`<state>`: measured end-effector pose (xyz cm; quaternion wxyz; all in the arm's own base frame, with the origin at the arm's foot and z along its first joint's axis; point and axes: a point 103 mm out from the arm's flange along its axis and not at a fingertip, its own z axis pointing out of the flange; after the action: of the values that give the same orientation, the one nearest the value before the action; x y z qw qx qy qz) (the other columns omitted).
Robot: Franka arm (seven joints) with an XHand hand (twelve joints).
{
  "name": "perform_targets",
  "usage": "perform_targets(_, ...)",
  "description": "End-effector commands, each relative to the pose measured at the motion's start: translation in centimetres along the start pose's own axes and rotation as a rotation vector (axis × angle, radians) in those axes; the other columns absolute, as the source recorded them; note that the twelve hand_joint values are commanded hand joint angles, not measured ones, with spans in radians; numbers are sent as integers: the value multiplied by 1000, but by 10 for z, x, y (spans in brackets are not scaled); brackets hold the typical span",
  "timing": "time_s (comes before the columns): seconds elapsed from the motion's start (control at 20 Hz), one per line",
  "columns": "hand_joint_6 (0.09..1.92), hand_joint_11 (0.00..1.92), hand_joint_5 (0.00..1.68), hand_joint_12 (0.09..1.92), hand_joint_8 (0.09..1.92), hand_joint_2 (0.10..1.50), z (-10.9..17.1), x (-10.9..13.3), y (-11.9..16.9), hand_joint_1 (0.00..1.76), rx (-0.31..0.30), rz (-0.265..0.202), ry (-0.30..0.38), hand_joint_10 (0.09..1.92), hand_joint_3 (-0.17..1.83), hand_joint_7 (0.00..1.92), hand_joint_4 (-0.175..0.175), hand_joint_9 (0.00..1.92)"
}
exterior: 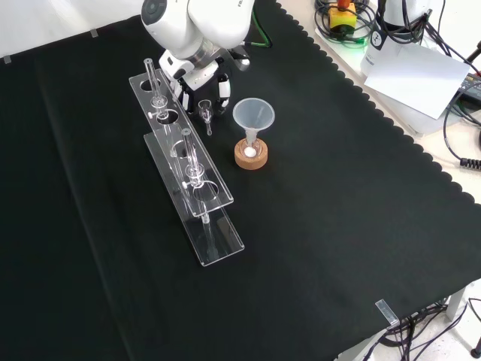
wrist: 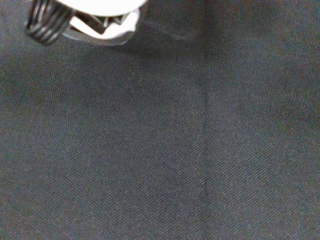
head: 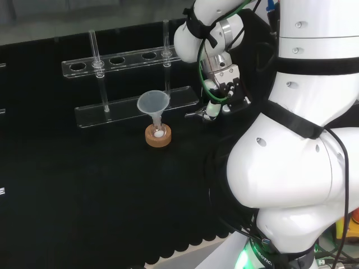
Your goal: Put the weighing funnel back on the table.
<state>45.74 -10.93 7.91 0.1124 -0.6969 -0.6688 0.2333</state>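
Where the black and white hand [exterior: 201, 81] hangs low over the black-clothed table [exterior: 338, 226], upper middle of the front view, the small clear weighing funnel [exterior: 204, 112] sits just below it, left of the big cone-shaped funnel [exterior: 253, 116]. Whether the hand grips it, I cannot tell.

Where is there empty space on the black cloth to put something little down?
Front view: the wide bare cloth right of the funnel, out to the scalloped edge, and the stretch left of the clear rack. It is crowded in the narrow gap between rack and funnel, where the hand hangs.
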Motion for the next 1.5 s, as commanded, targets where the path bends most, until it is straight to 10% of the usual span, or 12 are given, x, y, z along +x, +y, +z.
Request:
perform_targets(0.05, 832, 658, 1168, 1222, 659, 721, 1, 0, -1, 1096, -7, 1, -3, 524, 606, 540, 175, 791)
perform_targets(0.45, 842, 652, 1004, 1215, 676, 847, 0, 0, -6, 1023, -13, -12, -6, 520, 348, 485, 166, 765)
perform_targets(0.85, 548, 567, 416, 1259, 710, 634, -4, -3, -15, 933, 14, -15, -34, 601, 628, 324, 17, 620)
perform_targets(1.5, 163, 434, 327, 1315, 686, 610, -42, -1, -51, 884, -33, -17, -13, 657, 631, 174, -1, 443)
